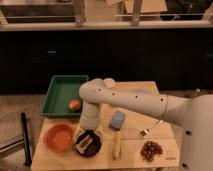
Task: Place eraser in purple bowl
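The dark purple bowl [98,149] stands near the front left of the wooden table. A small tan block, which looks like the eraser [85,142], is inside the bowl. My gripper [89,133] hangs from the white arm directly over the bowl, right above the eraser. I cannot tell whether it is still touching the eraser.
An orange bowl [58,137] stands just left of the purple bowl. A green tray [60,90] with an orange fruit [75,104] is behind it. A blue sponge [117,120], a banana [117,144], a fork [150,129] and grapes [151,150] lie to the right. A black bar [24,145] stands off the table's left edge.
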Controlling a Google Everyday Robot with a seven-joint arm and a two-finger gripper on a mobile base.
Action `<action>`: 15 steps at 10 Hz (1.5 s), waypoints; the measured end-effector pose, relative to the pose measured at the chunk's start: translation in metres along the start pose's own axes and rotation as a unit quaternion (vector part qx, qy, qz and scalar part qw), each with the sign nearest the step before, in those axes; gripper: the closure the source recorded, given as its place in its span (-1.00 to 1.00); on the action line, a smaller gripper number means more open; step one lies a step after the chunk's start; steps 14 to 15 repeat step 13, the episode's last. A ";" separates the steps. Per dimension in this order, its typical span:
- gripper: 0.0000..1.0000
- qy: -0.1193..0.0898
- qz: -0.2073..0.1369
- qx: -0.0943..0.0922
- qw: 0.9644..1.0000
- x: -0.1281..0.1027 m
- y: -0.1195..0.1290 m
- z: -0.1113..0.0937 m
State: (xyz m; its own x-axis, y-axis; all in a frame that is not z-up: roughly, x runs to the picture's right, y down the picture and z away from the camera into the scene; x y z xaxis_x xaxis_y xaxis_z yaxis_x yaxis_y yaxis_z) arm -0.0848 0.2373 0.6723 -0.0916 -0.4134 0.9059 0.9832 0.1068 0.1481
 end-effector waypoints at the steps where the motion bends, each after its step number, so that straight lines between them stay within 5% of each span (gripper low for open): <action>1: -0.60 -0.005 -0.003 0.000 1.000 -0.003 -0.001 0.003; 6: -0.60 -0.026 0.002 0.017 1.000 0.017 -0.002 0.014; 15: -0.60 -0.001 0.029 0.035 0.999 0.063 0.002 0.004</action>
